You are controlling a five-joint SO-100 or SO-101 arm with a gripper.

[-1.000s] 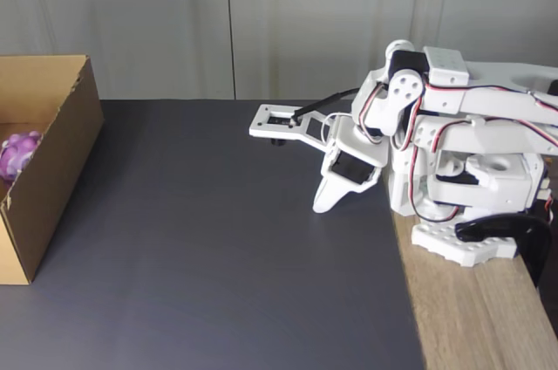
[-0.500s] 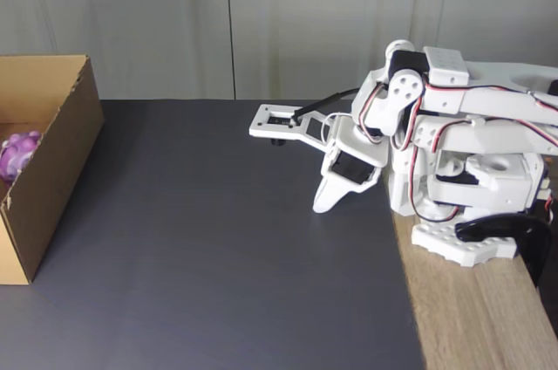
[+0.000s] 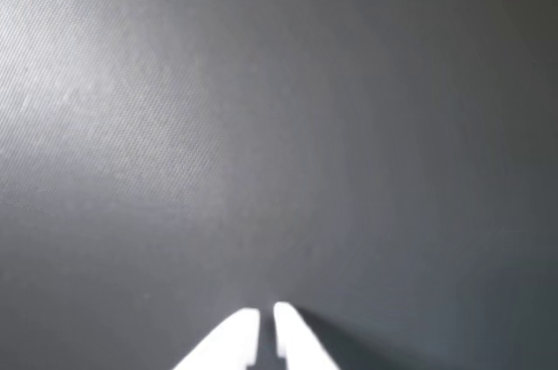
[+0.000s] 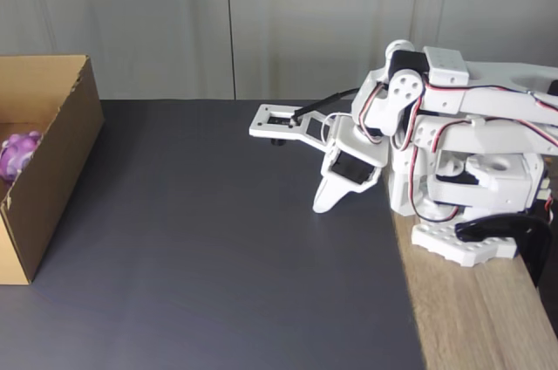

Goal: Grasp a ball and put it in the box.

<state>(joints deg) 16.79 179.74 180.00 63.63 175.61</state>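
The pink and purple bumpy ball (image 4: 17, 155) lies inside the brown cardboard box (image 4: 52, 169) at the left edge of the fixed view. The white arm is folded back at the right, far from the box. Its gripper (image 4: 321, 205) points nearly level across the dark mat, tip close to the surface. In the wrist view the gripper (image 3: 267, 312) enters from the bottom edge, its two white fingertips nearly touching, shut with nothing between them, over bare mat.
A dark grey mat (image 4: 218, 248) covers most of the table, with a wooden strip (image 4: 471, 318) at the right where the arm's base (image 4: 471, 213) stands. A pale wall runs behind. The box's near wall rises at the mat's left edge.
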